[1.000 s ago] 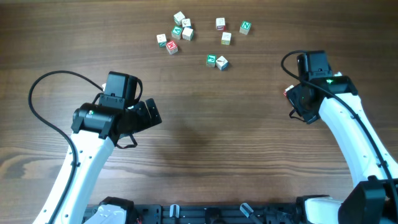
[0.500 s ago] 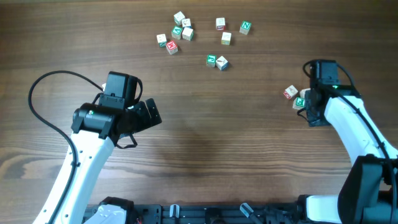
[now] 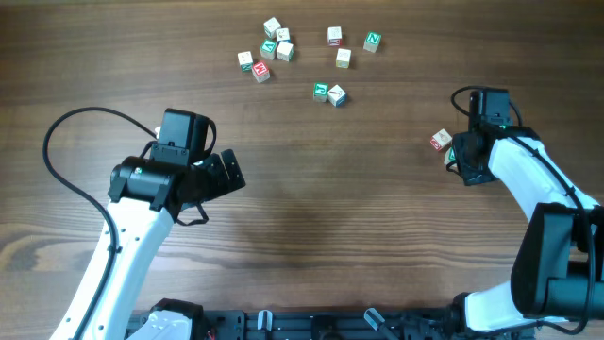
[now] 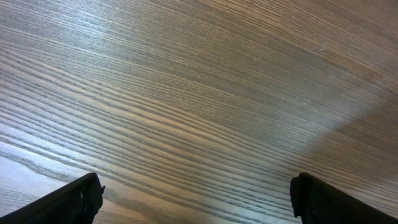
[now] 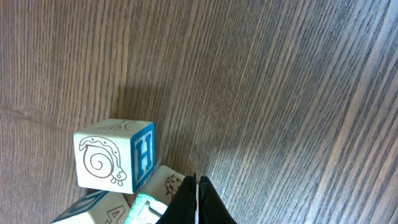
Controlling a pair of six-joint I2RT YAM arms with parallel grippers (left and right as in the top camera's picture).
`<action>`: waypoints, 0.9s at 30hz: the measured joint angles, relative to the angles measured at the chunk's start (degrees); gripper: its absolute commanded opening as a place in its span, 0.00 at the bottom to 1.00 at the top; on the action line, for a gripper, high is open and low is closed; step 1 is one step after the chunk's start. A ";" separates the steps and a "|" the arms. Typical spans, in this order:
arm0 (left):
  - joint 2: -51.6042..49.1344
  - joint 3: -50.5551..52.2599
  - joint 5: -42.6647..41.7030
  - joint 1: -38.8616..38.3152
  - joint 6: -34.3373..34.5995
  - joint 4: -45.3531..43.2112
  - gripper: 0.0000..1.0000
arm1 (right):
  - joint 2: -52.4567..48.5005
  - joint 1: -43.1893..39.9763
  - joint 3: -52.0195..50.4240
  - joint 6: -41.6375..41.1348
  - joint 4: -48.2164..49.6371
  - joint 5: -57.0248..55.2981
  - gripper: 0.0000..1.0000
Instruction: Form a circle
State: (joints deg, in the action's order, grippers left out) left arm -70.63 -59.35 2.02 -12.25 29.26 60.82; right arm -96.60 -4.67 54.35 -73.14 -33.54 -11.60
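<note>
A tight group of small wooden letter cubes lies at the table's right side. In the overhead view I see its red-and-white cube [image 3: 441,141] and a sliver of a green cube [image 3: 451,154]; the rest is hidden under my right gripper [image 3: 462,159]. The right wrist view shows a snail cube with a blue H [image 5: 115,154], a ladybird cube [image 5: 166,180] and a green-faced cube [image 5: 144,208]. My right gripper [image 5: 196,185] is shut, holds nothing, and its tips touch the ladybird cube. My left gripper [image 3: 229,175] [image 4: 196,186] hangs open over bare wood, far from the cubes. No full circle shows.
A loose scatter of several like cubes lies at the far middle of the table, from a white one [image 3: 272,25] to a green one [image 3: 373,41] and a pair [image 3: 328,93] nearer. Bare wood lies between the arms.
My right gripper drew back to the right, uncovering the cube group, then swung left again over part of it. The left arm has not moved.
</note>
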 measured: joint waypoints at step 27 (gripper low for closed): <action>0.00 0.00 0.00 0.00 0.00 0.00 1.00 | 0.00 -0.02 0.00 0.90 0.90 1.09 0.04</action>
State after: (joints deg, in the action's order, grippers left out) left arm -70.63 -59.35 2.02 -12.25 29.26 60.82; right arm -96.60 -4.69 54.35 -72.25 -32.64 -10.50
